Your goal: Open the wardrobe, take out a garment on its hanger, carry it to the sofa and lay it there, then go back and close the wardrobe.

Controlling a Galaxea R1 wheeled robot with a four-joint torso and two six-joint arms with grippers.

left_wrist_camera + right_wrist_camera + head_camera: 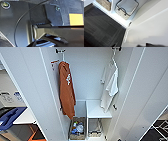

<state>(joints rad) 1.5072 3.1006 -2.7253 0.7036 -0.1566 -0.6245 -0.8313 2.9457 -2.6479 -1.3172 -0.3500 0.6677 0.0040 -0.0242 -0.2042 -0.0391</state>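
1. White panels dominate the head view: the wardrobe [85, 77] stands with both doors swung wide, its interior exposed. The garment [110, 88], a white T-shirt, hangs on the hanger [114, 58] from a hook fitting at the upper right of the interior. A rust-orange garment [67, 90] hangs at the upper left, well apart from it. Below are a white shelf [97, 110] and two baskets on the wardrobe floor, the wicker basket [77, 129] holding small items.

2. Left wrist view: robot hardware and a yellow patch [76, 19] beyond it. Whether the left gripper is spread or closed cannot be told.

3. Right wrist view: dark carpet floor [100, 27], the wardrobe's base edge, the white-lined basket [127, 8] and the open right door [150, 25] close by. The right gripper's opening cannot be told, and no contact with anything is evident.

4. Assessment: opening appears complete; removal of the garment is the step in hand. Recommend grasping at the hanger's neck, not the limp fabric, and lifting the hook clear of its fitting before drawing outward, staying clear of the adjacent door.
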